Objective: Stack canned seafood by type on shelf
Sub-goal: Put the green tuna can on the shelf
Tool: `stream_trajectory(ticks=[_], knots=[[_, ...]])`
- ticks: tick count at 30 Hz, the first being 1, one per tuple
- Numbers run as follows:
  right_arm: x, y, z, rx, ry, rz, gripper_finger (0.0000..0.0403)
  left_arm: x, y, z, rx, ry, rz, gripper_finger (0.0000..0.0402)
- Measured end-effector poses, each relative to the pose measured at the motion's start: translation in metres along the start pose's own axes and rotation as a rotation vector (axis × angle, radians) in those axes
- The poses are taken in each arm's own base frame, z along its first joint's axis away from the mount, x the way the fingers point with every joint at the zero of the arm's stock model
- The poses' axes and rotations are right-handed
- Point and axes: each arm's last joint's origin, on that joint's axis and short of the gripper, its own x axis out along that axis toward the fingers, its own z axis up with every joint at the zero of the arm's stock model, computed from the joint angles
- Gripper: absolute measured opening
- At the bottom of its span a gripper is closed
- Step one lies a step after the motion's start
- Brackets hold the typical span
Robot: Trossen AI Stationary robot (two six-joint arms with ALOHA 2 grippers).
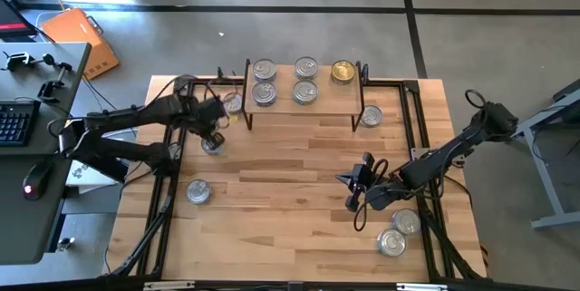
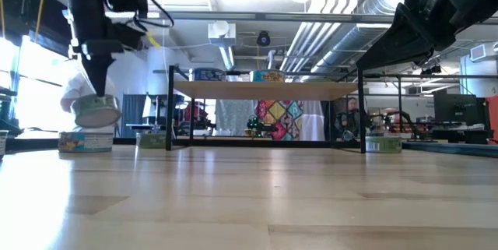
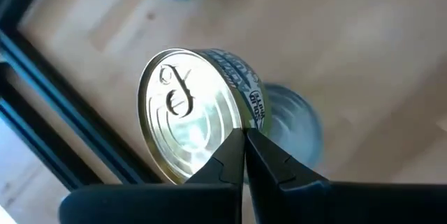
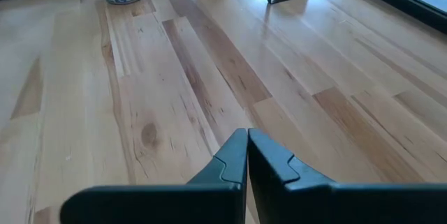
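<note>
Left tool (image 2: 99, 94) closed on the rim of a silver-lidded tin (image 3: 185, 109); the tin is held tilted and clear of the table, at the left of the shelf (image 1: 304, 101). In the left wrist view the two fingers (image 3: 269, 165) are seen pinched together at the lid's edge, bluish label showing on the tin's side. Right tool (image 1: 353, 185) shut with nothing in it, fingertips pressed together above bare boards near the table's middle right.

Shelf noted at the far side of the table: light-wood board on thin black legs. Five tins are counted on top, four silver-lidded and one gold-lidded tin (image 1: 343, 72) at its right end. One tin (image 1: 371, 116) is set on the table just beside the shelf's right legs, one (image 1: 233, 102) by its left legs. A further tin (image 1: 198, 190) lies alone at the left; two tins (image 1: 398, 233) are grouped near the right front corner.

Table (image 1: 290, 227): pale planked wood, grain and knots visible, ringed by a black metal frame (image 1: 419, 128). Floor is grey concrete with dark lines. A desk with keyboard (image 1: 13, 121) and mouse is seen to the left, an orange case (image 1: 80, 35) behind it. Exposed ceiling ducts (image 2: 327, 24) and bright windows are recorded in the low view.
</note>
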Motion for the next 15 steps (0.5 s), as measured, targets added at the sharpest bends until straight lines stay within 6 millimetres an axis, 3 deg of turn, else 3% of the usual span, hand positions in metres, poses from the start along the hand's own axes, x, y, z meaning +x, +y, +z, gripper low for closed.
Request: stream_trajectory(ticks=[10,15], knots=[[0.000,0.000,0.000,0.001,0.000,0.000,0.0004,-0.023,-0.063,-0.035,0.110,-0.024,-0.172,0.0000],[0.000,0.000,0.000,0.005,-0.003,0.001,0.0004,-0.035,-0.100,-0.048,0.184,-0.173,-0.292,0.0000]])
